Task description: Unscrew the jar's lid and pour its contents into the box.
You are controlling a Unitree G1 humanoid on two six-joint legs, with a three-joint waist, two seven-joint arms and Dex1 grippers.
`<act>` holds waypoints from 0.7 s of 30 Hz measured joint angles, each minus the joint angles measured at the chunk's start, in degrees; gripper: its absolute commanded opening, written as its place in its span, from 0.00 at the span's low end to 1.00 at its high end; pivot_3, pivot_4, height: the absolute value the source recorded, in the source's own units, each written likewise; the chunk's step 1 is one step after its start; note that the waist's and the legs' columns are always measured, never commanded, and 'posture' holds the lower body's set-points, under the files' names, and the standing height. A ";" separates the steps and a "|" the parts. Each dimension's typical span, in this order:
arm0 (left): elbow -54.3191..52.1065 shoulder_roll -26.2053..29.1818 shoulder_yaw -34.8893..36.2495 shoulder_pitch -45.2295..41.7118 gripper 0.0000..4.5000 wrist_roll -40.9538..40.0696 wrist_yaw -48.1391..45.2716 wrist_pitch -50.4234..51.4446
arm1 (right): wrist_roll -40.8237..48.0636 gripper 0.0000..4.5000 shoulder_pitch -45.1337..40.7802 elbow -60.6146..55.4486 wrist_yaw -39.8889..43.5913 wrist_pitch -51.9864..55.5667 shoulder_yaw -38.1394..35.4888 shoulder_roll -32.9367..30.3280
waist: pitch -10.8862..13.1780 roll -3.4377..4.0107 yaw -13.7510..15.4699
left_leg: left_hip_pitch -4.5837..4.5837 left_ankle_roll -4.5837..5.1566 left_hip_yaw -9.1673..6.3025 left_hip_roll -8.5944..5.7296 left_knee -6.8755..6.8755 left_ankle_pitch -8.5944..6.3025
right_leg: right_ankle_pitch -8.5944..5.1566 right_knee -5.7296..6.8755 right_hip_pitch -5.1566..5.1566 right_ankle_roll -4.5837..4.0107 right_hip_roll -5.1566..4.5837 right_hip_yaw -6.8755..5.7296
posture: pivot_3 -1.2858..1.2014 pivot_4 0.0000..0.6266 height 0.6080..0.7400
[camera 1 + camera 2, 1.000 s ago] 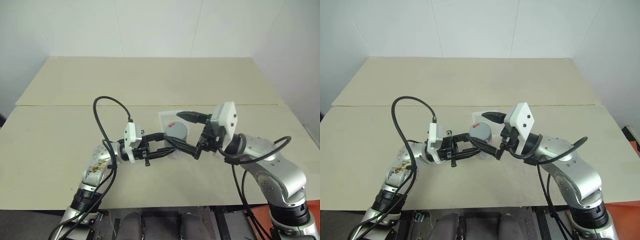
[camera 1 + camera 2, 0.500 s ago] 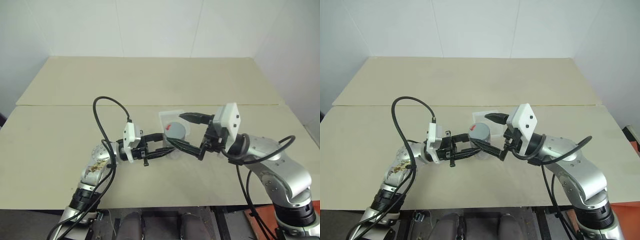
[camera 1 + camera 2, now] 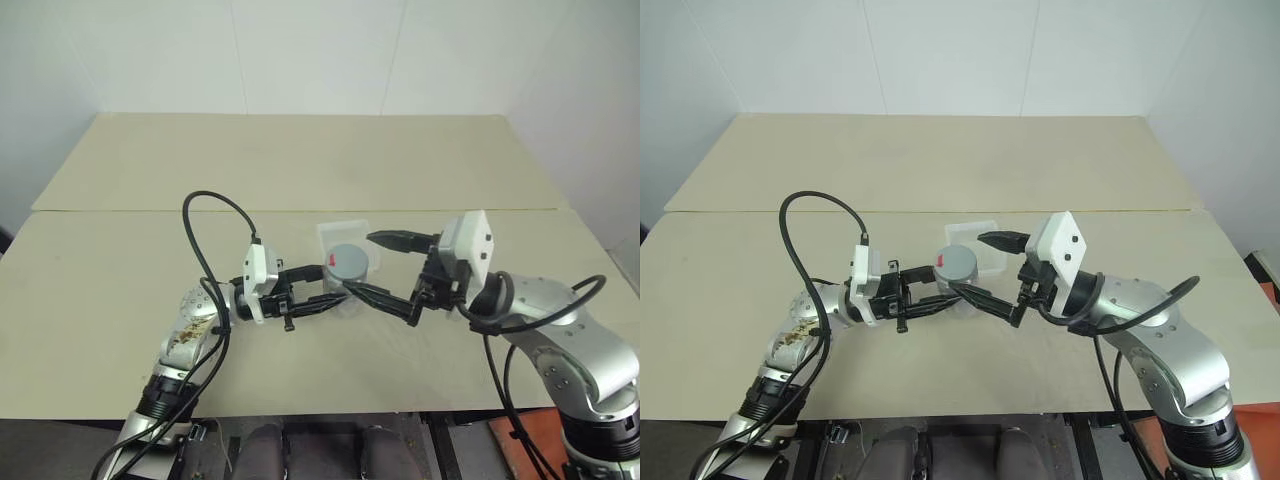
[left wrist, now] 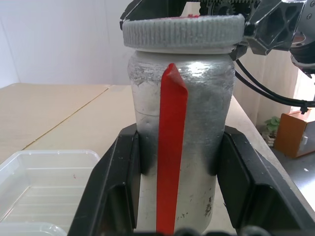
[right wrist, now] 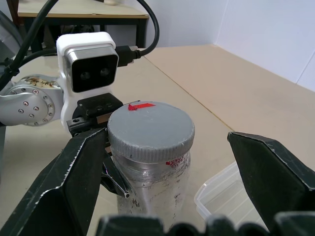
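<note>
The jar is clear with a red strip down its side. It stands upright above the table with my left gripper shut on its body, one black finger on each side. The grey lid sits on top of the jar and bears a small red mark. My right gripper is open, with its two fingers spread wide on either side of the lid and not touching it. The clear box lies on the table just behind the jar. The contents cannot be made out.
The pale table stretches far behind and to both sides, with a seam across it. A black cable loops up from my left wrist. At the far right in the left wrist view stands an orange box off the table.
My right forearm has swung out a little to the right, and its gripper stays open about the lid. The left gripper and the jar have kept still.
</note>
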 measured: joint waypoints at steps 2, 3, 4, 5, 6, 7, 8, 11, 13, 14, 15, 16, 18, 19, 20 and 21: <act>0.00 -0.01 -0.01 0.00 0.41 0.00 -0.14 -0.01 | 0.31 0.99 0.00 -0.06 0.06 0.00 0.00 0.00 | 0.00 0.00 0.00 | 0.00 0.00 0.00 0.00 0.00 0.00 | 0.00 0.00 0.00 0.00 0.00 0.00 | 0.52 0.24 1.00; 0.00 -0.03 -0.01 0.00 0.41 0.00 -0.16 -0.01 | 0.64 0.99 0.00 -0.09 0.09 0.00 0.00 0.04 | 0.00 0.00 0.00 | 0.00 0.00 0.00 0.00 0.00 0.00 | 0.00 0.00 0.00 0.00 0.00 0.00 | 0.52 0.24 1.00; 0.00 -0.06 -0.02 0.00 0.41 0.00 -0.16 -0.01 | 1.01 0.99 0.00 -0.13 0.10 0.00 0.00 0.07 | 0.00 0.00 0.00 | 0.00 0.00 0.00 0.00 0.00 0.00 | 0.00 0.00 0.00 0.00 0.00 0.00 | 0.52 0.24 1.00; 0.00 -0.11 -0.02 0.00 0.41 0.00 -0.16 -0.01 | 1.18 0.99 -0.01 -0.19 0.12 0.00 0.03 0.11 | 0.00 0.00 0.00 | 0.00 0.00 0.00 0.00 0.00 0.00 | 0.00 0.00 0.00 0.00 0.00 0.00 | 0.52 0.24 1.00; 0.00 -0.17 -0.02 0.00 0.41 0.00 -0.17 -0.01 | 1.54 0.99 -0.01 -0.22 0.17 0.01 0.08 0.11 | 0.00 0.00 0.00 | 0.00 0.00 0.00 0.00 0.00 0.00 | 0.00 0.00 0.00 0.00 0.00 0.00 | 0.52 0.24 1.00; 0.00 -0.19 -0.02 0.00 0.41 0.00 -0.17 -0.01 | 1.69 0.99 -0.01 -0.26 0.20 0.01 0.13 0.11 | 0.00 0.00 0.00 | 0.00 0.00 0.00 0.00 0.00 0.00 | 0.00 0.00 0.00 0.00 0.00 0.00 | 0.52 0.24 1.00; 0.00 -0.22 -0.02 0.00 0.41 0.00 -0.17 -0.01 | 1.93 0.99 -0.01 -0.29 0.25 0.01 0.19 0.11 | 0.00 0.00 0.01 | 0.00 0.00 0.00 0.00 0.00 0.00 | 0.00 0.00 0.00 0.00 0.00 0.00 | 0.52 0.24 1.00; 0.00 -0.33 -0.02 0.00 0.41 0.00 -0.16 -0.01 | 2.08 0.99 -0.03 -0.31 0.78 0.01 0.49 0.11 | 0.00 0.00 0.00 | 0.00 0.00 0.00 0.00 0.00 0.00 | 0.00 0.00 0.00 0.00 0.00 0.00 | 0.52 0.24 1.00; 0.00 -0.39 -0.02 0.00 0.41 0.00 -0.17 -0.01 | 2.07 0.99 -0.16 -0.28 1.09 0.01 0.78 0.15 | 0.00 0.00 0.00 | 0.00 0.00 0.00 0.00 0.00 0.00 | 0.00 0.00 0.00 0.00 0.00 0.00 | 0.52 0.24 1.00; 0.00 -0.40 -0.02 0.00 0.41 0.00 -0.18 -0.01 | 2.05 0.99 -0.30 -0.26 1.18 0.01 0.96 0.24 | 0.00 0.00 0.00 | 0.00 0.00 0.00 0.00 0.00 0.00 | 0.00 0.00 0.00 0.00 0.00 0.00 | 0.52 0.24 1.00; 0.00 -0.41 -0.02 0.00 0.41 0.00 -0.19 -0.01 | 1.99 0.99 -0.65 -0.17 1.21 0.01 1.30 0.41 | 0.00 0.00 -0.01 | 0.00 0.00 0.00 0.00 0.00 0.00 | 0.00 0.00 0.00 0.00 0.00 0.00 | 0.52 0.24 1.00; 0.00 -0.42 -0.02 0.00 0.41 0.00 -0.20 -0.01 | 1.95 0.99 -0.86 -0.13 1.23 0.00 1.52 0.48 | 0.00 0.00 -0.01 | 0.00 0.00 0.00 0.00 0.00 0.00 | 0.00 0.00 0.00 0.00 0.00 0.00 | 0.52 0.24 1.00; 0.00 -0.43 -0.03 0.00 0.41 0.00 -0.20 -0.01 | 1.83 0.99 -1.47 0.32 1.26 0.00 2.27 0.71 | 0.00 0.00 -0.01 | 0.00 0.00 0.00 0.00 0.00 0.00 | 0.00 0.01 0.00 0.00 0.00 0.00 | 0.52 0.24 1.00; 0.00 -0.44 -0.03 0.00 0.41 0.00 -0.21 -0.01 | 1.76 0.99 -1.71 0.45 1.26 0.00 2.52 0.90 | 0.00 0.00 -0.01 | 0.00 0.00 0.00 0.00 0.00 0.00 | 0.00 0.01 0.00 0.00 0.00 0.00 | 0.52 0.24 1.00; 0.00 -0.45 -0.03 0.00 0.41 0.00 -0.21 -0.01 | 1.67 0.99 -2.09 0.68 1.26 0.00 2.72 1.15 | 0.00 0.00 -0.01 | 0.00 0.00 0.00 0.00 0.00 0.00 | 0.00 0.00 0.00 0.00 0.00 0.00 | 0.52 0.24 1.00; 0.00 -0.46 -0.03 0.00 0.41 0.00 -0.21 -0.01 | 1.54 0.99 -2.37 0.99 1.25 0.00 2.73 1.44 | 0.00 0.00 -0.01 | 0.00 0.00 0.00 0.00 0.00 0.00 | 0.00 0.00 0.00 0.00 0.00 0.00 | 0.52 0.24 1.00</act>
